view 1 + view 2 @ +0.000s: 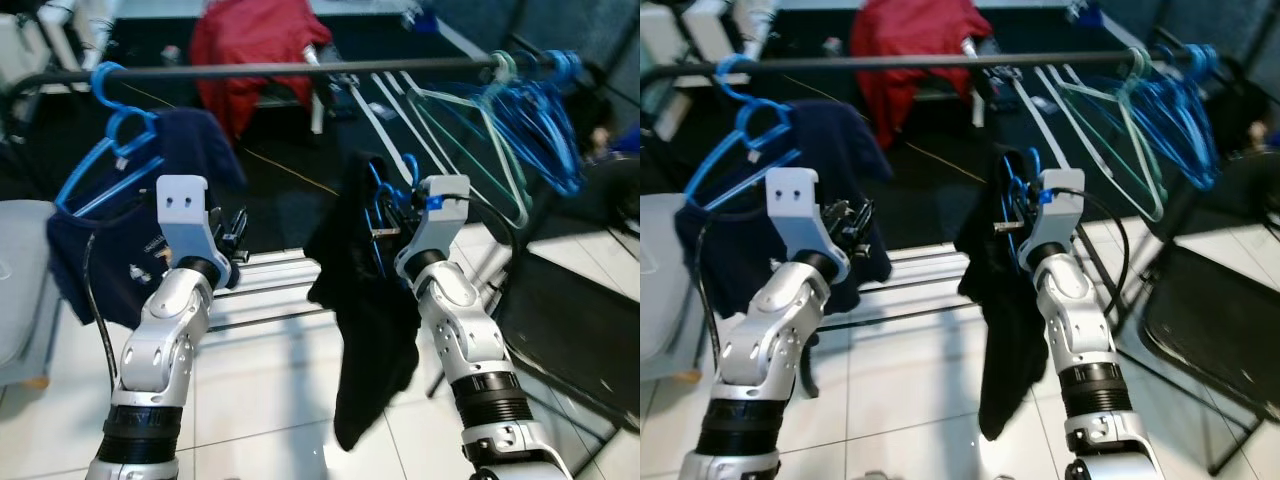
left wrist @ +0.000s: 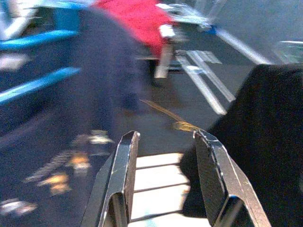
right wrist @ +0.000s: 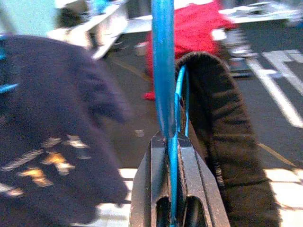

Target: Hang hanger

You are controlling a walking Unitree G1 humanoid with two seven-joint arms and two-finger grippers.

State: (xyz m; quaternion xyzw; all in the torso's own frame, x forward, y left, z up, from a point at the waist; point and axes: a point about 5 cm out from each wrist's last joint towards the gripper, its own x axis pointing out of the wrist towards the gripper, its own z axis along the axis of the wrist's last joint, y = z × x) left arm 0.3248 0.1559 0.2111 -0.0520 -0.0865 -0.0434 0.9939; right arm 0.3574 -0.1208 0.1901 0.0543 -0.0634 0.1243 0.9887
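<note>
A black rail (image 1: 300,69) runs across the top of the head views. My right gripper (image 1: 392,212) is shut on a blue hanger (image 3: 164,94) that carries a black garment (image 1: 365,330); hanger and garment hang below the rail, under its middle. In the right wrist view the blue wire passes straight between the closed fingers (image 3: 149,189). My left gripper (image 1: 232,235) is open with nothing in it, held just right of a navy shirt (image 1: 120,260) on another blue hanger (image 1: 110,140) hooked on the rail's left end.
Several blue and pale green empty hangers (image 1: 520,130) crowd the rail's right end. A red garment (image 1: 255,55) lies behind the rail. A dark folding chair (image 1: 1220,330) stands at the right, and a grey seat (image 1: 20,290) at the left on the white tiled floor.
</note>
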